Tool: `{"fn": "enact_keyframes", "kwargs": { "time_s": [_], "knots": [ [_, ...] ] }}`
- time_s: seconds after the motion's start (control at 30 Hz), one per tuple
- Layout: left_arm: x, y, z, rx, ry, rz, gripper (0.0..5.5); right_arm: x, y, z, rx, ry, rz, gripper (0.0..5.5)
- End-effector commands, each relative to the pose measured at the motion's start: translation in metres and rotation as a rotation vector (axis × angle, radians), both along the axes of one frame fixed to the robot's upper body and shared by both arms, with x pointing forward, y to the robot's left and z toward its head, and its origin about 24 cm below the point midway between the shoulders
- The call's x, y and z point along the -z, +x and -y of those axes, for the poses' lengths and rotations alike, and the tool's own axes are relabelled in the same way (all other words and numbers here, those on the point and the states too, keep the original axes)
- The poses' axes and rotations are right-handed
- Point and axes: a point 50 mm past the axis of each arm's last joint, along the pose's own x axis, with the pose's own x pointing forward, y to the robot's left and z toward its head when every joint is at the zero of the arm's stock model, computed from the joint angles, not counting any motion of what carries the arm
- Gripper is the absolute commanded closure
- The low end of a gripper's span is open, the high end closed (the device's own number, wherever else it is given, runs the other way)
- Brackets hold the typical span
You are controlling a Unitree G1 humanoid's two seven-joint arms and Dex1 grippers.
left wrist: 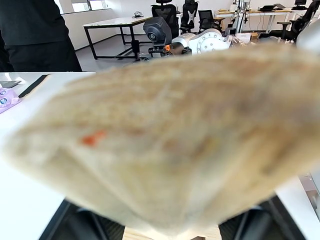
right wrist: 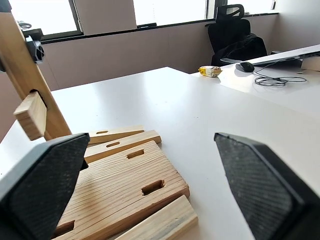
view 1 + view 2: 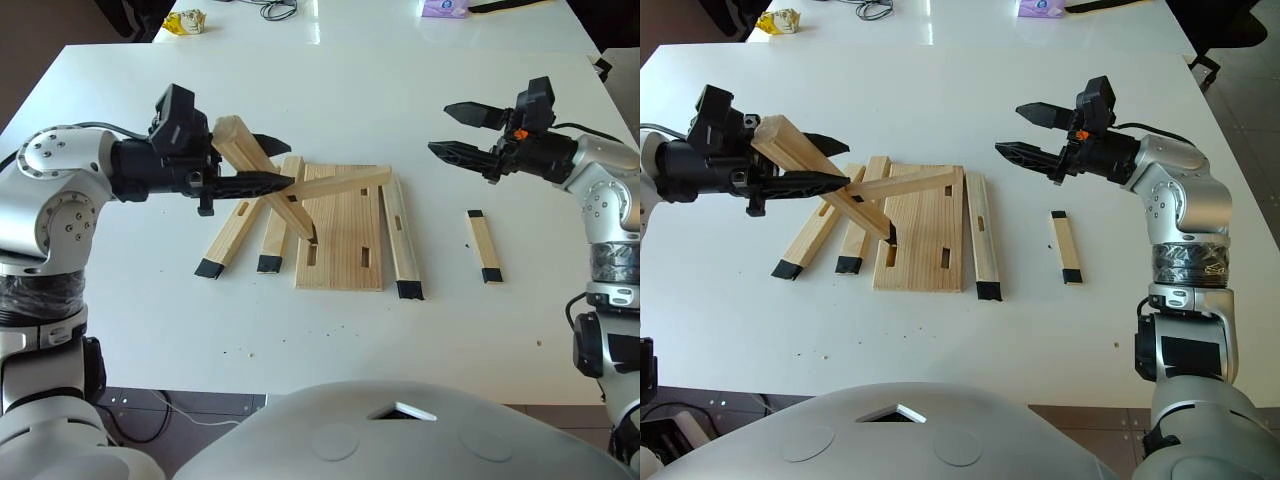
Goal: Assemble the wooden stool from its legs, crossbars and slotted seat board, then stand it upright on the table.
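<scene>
My left gripper [image 3: 272, 163] is shut on a wooden leg [image 3: 262, 175], held tilted above the table with its lower end over the slotted seat board [image 3: 345, 245]. A crossbar [image 3: 345, 183] sticks out of that leg toward the right. The leg's blurred wood [image 1: 175, 135] is close up in the left wrist view. Two legs [image 3: 232, 232] [image 3: 279, 215] lie left of the board and one leg [image 3: 401, 238] along its right edge. A short crossbar [image 3: 482, 245] lies farther right. My right gripper [image 3: 440, 128] hovers open, right of the board, holding nothing; its fingers [image 2: 42, 180] frame the board [image 2: 120, 192].
The white table [image 3: 150, 330] has bare room in front and on both sides of the parts. At the far edge lie a yellow packet [image 3: 187, 21], cables [image 3: 280, 8] and a purple pack [image 3: 443, 8]. Desks and office chairs [image 2: 232, 35] stand in the room behind.
</scene>
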Motion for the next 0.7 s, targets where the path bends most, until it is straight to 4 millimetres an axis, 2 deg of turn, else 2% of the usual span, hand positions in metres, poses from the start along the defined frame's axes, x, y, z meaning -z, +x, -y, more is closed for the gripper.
{"fn": "enact_keyframes", "kwargs": {
  "time_s": [0.03, 0.27, 0.7],
  "knots": [
    [-0.002, -0.006, -0.003, 0.0, 0.01, 0.018, 3.45, -0.008, 0.005, 0.001, 0.001, -0.023, 0.031, 0.92],
    [0.013, -0.004, -0.003, 0.021, 0.043, -0.019, 3.45, -0.002, 0.007, 0.001, 0.026, -0.027, 0.025, 0.92],
    [0.011, -0.008, 0.004, 0.086, 0.05, -0.008, 3.45, 0.008, 0.002, -0.001, 0.041, -0.004, 0.009, 0.92]
  ]
}}
